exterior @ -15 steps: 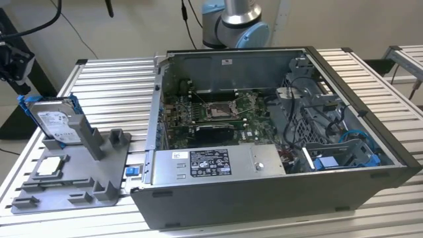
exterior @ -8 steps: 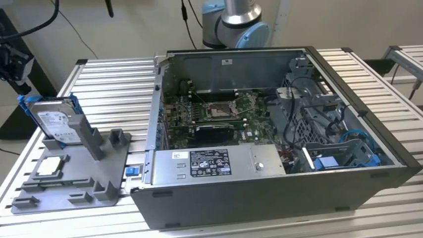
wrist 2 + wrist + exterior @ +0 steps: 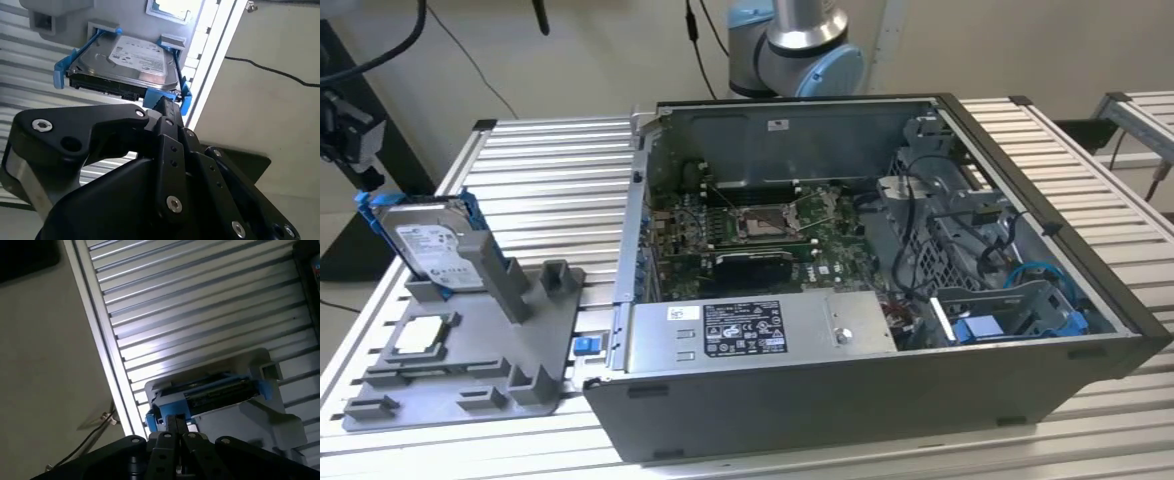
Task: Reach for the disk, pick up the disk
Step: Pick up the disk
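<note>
The disk [image 3: 434, 245] stands on edge in a grey plastic holder [image 3: 480, 360] at the exterior view's left, silver with a white label and a blue frame. My black gripper [image 3: 358, 165] comes down at its upper left corner. In the second wrist view the gripper [image 3: 164, 104] meets the blue frame at the end of the disk [image 3: 135, 60]. In the first wrist view the gripper [image 3: 174, 421] has its fingers drawn close together on the blue frame of the disk [image 3: 215, 392]. The disk still sits in the holder.
A small square silver chip [image 3: 420, 337] lies on the holder's flat base. An open grey computer case [image 3: 854, 400] with a motherboard inside takes up the middle and right of the slatted metal table [image 3: 547, 170]. The table's edge runs close beside the disk.
</note>
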Available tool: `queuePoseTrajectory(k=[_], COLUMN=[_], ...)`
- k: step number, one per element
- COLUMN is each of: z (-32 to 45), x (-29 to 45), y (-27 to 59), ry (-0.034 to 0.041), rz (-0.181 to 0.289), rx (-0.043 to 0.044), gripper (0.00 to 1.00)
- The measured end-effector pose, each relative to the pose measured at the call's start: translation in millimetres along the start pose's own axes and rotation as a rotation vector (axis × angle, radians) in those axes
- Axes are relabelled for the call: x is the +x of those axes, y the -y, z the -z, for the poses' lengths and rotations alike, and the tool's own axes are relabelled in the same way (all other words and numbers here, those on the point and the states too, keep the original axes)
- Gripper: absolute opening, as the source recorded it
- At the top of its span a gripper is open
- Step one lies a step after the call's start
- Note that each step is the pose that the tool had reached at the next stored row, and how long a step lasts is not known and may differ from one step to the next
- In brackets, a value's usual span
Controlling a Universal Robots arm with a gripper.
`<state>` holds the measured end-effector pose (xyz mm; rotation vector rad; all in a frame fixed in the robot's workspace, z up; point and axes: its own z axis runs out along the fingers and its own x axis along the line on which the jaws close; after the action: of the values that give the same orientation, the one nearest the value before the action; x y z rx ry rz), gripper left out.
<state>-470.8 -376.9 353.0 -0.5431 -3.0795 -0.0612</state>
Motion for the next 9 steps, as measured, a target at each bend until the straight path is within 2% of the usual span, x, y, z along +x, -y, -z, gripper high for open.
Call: queuePoseTrajectory(k=[9], z=[0.0], x=[0.0], y=[0.0], ry=[0.005], rz=[-0.137], rx=[-0.0028], gripper=[0.0])
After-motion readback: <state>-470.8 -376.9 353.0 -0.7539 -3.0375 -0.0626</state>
